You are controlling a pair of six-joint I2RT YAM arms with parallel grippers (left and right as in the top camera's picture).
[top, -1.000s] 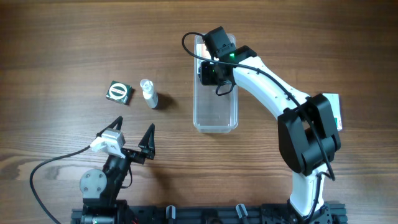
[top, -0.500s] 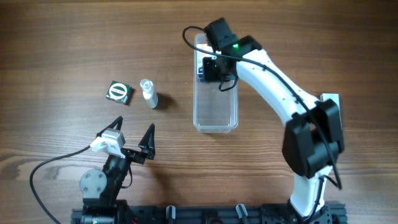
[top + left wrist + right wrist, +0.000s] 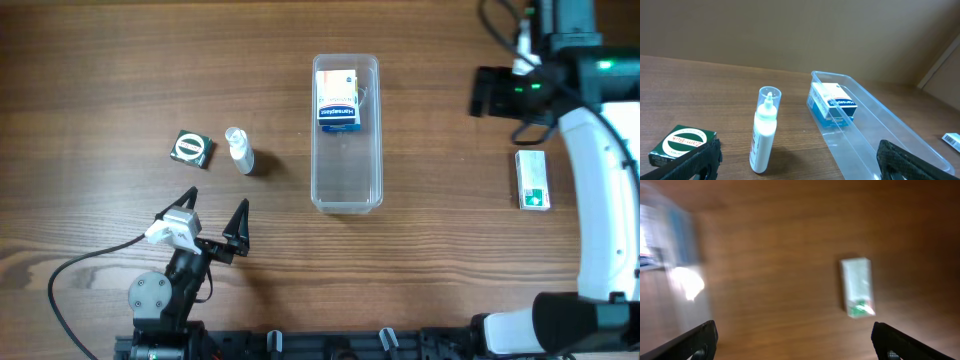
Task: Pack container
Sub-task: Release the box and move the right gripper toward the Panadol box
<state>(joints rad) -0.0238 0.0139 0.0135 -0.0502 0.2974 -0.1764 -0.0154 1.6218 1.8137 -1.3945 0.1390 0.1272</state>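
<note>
As it lies midway across the desk (image 3: 120, 60), nearer the far edge than the near one, the container (image 3: 347, 175) reads as one long, narrow tub of clear plastic with rounded corners, its long axis running from far to near. Contents: two stacked blue-and-white boxes (image 3: 338, 98) at its far end; the near half bare. Left end effector (image 3: 216, 200): fingers spread apart, empty, close to the near edge, well apart from the container and to its left. Right end effector (image 3: 795, 340): fingers wide apart, empty, toward the far right corner, well clear of the container's right side. Loose on the desk: a white bottle (image 3: 239, 150) and a green box (image 3: 191, 148) left of the container, and a white-and-green box (image 3: 533, 180) near the right edge. The right wrist view is blurred, the container a pale smear at its left margin; box print unreadable.
</note>
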